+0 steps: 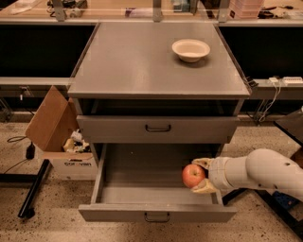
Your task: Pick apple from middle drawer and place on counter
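Observation:
The apple (192, 175), red-orange and round, is held between the pale fingers of my gripper (201, 175) at the right side of the open middle drawer (142, 189). The gripper is shut on the apple and holds it well above the drawer floor. My white arm (258, 172) reaches in from the right. The counter (142, 61), the flat grey top of the cabinet, lies above and behind. The drawer's dark bar handle (156, 217) shows on its front.
A cream-white bowl (191, 49) sits on the counter's back right. A closed drawer front with a handle (158, 128) is above the open drawer. An open cardboard box (61, 137) stands on the floor to the left. A wooden workbench (118, 9) runs behind.

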